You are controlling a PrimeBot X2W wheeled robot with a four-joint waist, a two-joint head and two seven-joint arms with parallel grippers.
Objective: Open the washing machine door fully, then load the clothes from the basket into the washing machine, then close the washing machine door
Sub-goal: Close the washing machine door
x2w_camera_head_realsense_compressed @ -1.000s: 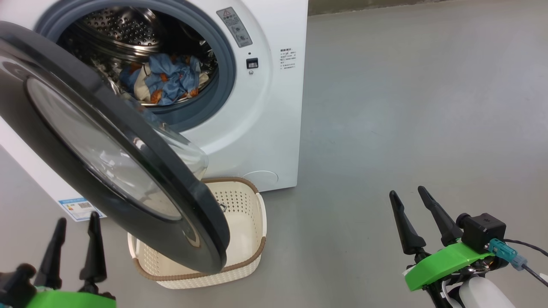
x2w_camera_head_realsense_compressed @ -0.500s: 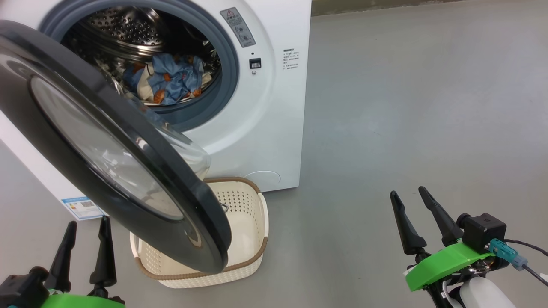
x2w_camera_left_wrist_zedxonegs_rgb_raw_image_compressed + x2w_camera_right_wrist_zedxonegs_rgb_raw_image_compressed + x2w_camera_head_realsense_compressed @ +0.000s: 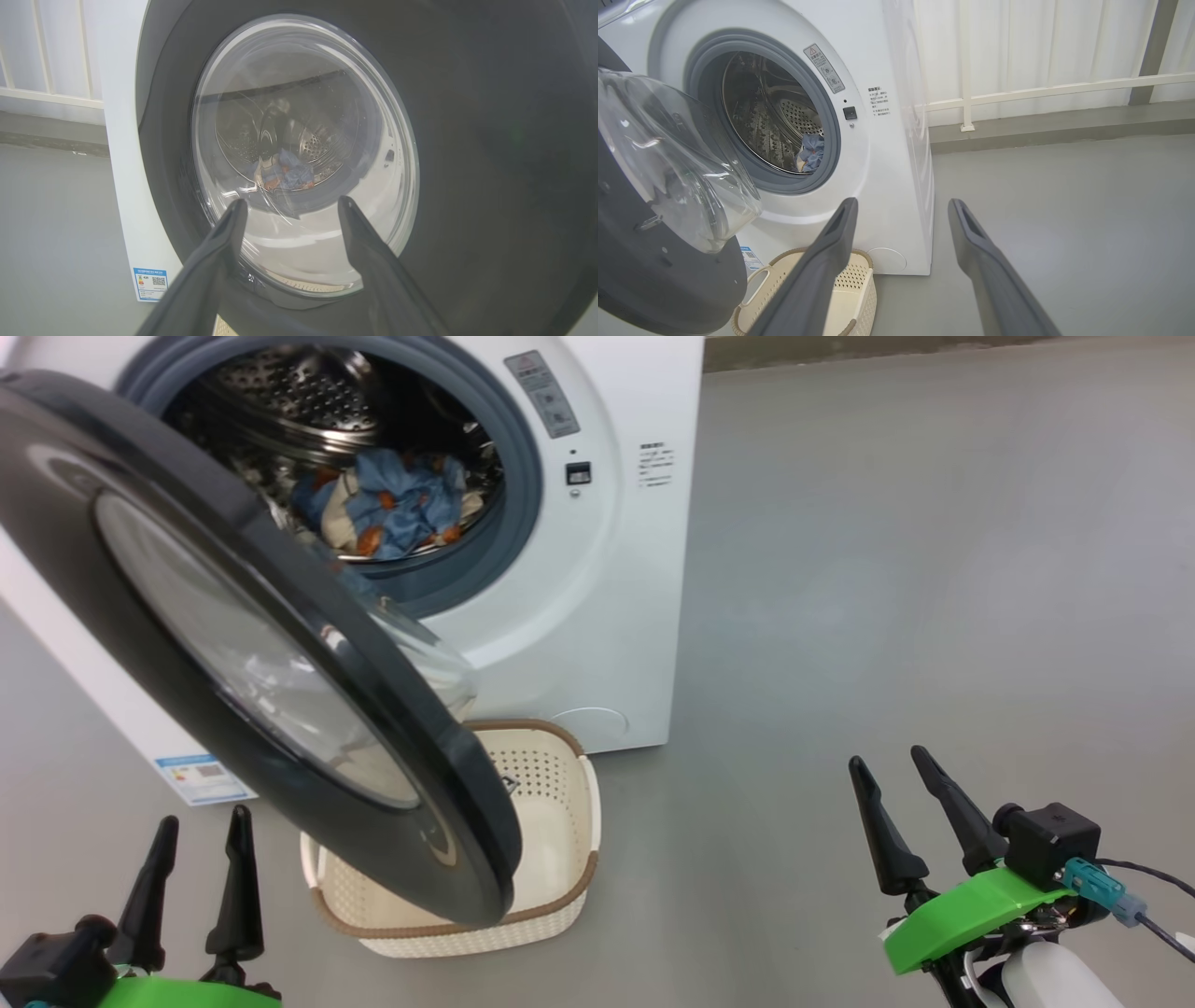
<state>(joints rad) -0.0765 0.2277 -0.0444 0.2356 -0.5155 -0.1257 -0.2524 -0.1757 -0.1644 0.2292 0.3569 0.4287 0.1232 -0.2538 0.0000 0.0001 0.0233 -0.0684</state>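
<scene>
The white washing machine (image 3: 597, 607) stands with its black round door (image 3: 187, 551) swung wide open over the basket (image 3: 560, 821). Light blue clothes (image 3: 401, 509) with orange prints lie inside the steel drum, also seen as clothes (image 3: 811, 151) in the right wrist view. What shows of the cream basket's inside holds no cloth; the door hides its left part. My left gripper (image 3: 201, 826) is open at the lower left, on the outer side of the door (image 3: 490, 140), fingers apart in front of its glass. My right gripper (image 3: 887, 761) is open at the lower right, above bare floor.
A blue label sticker (image 3: 203, 777) is low on the machine's side. Grey floor (image 3: 934, 569) stretches to the right of the machine. A white railing (image 3: 1041, 91) and pale curtain run along the back wall.
The whole head picture has shifted to the right, so the camera has moved. My left gripper shows further right and a little lower in it. The right gripper is unchanged.
</scene>
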